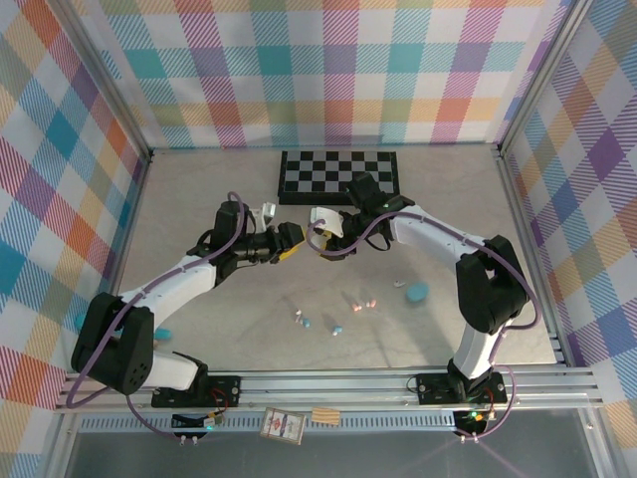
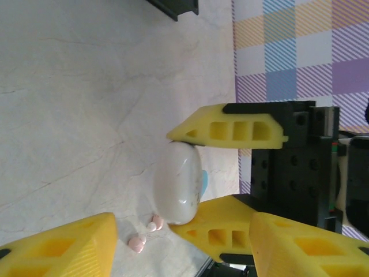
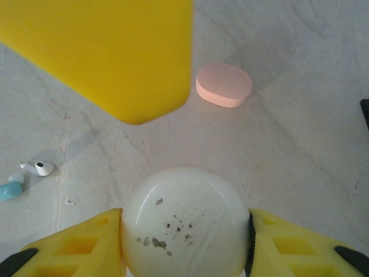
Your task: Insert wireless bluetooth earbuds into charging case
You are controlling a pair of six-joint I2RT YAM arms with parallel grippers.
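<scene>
white case pinched in right claw; earbuds lie apart.

Pastel plaid-patterned walls enclose three sides. Pale grey marble-pattern tabletop spans centre frame; black-and-white checkerboard panel lies upper centre.

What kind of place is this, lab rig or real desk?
Probably a robot data-collection cell, not a real desk: plaid-cloth walls, a checkerboard calibration board on the table, left arm and right arm bolted to a metal rail.
</scene>
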